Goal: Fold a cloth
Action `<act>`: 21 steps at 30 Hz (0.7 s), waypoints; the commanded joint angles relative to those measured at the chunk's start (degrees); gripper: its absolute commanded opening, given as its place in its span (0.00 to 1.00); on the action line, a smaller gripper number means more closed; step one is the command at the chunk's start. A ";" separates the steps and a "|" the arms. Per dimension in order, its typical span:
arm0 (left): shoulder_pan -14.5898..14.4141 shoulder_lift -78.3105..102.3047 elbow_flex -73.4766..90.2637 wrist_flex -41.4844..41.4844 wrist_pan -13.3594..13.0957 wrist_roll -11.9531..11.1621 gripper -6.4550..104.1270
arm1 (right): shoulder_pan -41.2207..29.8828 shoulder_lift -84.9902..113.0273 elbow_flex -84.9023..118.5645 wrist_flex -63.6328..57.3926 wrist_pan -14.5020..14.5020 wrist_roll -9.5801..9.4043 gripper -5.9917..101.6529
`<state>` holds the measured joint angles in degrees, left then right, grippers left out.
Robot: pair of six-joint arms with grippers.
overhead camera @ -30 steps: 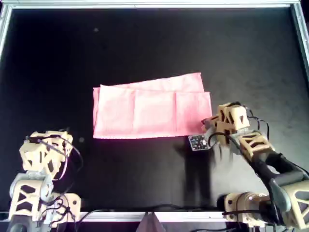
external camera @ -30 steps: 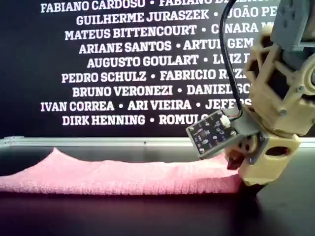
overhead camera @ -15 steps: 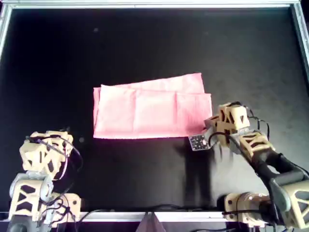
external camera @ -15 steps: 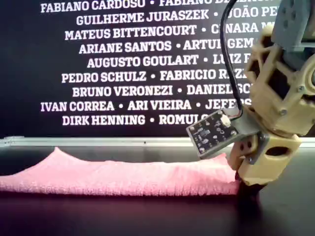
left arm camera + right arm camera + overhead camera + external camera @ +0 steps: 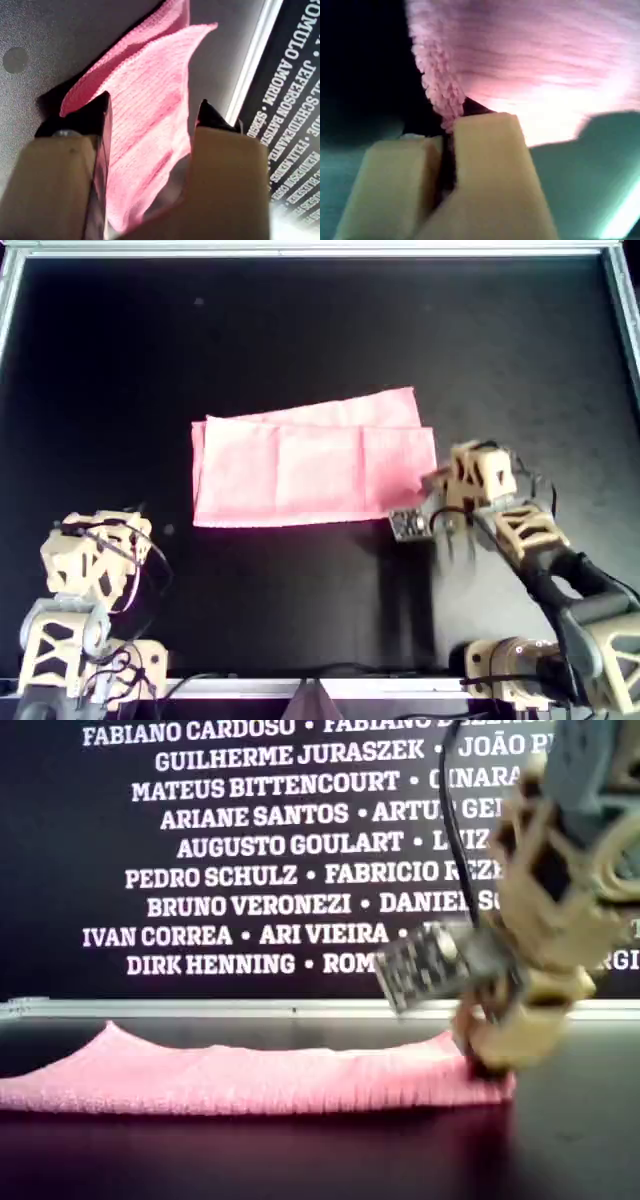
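The pink cloth (image 5: 310, 465) lies folded in a long strip on the black table, with its two layers offset at the overhead view's right end. It also shows in the exterior view (image 5: 250, 1080). My first gripper (image 5: 432, 487) is at that right end, low over the table (image 5: 485, 1060). In the first wrist view the gripper (image 5: 155, 112) is open, and the cloth (image 5: 150, 100) lies beyond the jaws. My second gripper (image 5: 110, 535) is parked at the overhead view's lower left, apart from the cloth. Its jaws (image 5: 447, 125) are shut, with a cloth edge (image 5: 520, 50) just past the tips.
A metal rail (image 5: 320, 250) frames the black table (image 5: 300, 330) and shows in the exterior view (image 5: 200, 1008). A dark banner with white names (image 5: 250, 850) stands behind it. A small camera board (image 5: 408, 525) hangs beside the first gripper.
My first gripper has shifted slightly up and to the left in the overhead view, further onto the cloth's right edge; it is motion-blurred in the exterior view. The second arm has not moved.
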<state>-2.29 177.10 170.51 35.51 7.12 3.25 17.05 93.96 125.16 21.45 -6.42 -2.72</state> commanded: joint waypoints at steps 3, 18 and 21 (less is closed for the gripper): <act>0.97 0.97 -0.62 -0.88 0.18 0.26 0.61 | 0.18 5.36 -8.44 -2.29 0.18 -0.26 0.05; 0.79 0.97 -0.62 -0.88 0.18 0.26 0.61 | 11.69 -0.79 -26.54 -2.37 -0.44 0.62 0.05; 0.79 0.97 -0.62 -0.88 0.18 0.26 0.61 | 16.26 -6.42 -31.11 -2.37 0.09 0.62 0.05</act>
<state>-2.29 177.10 170.51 35.51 7.12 3.25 29.97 89.12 101.25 21.45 -6.68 -2.37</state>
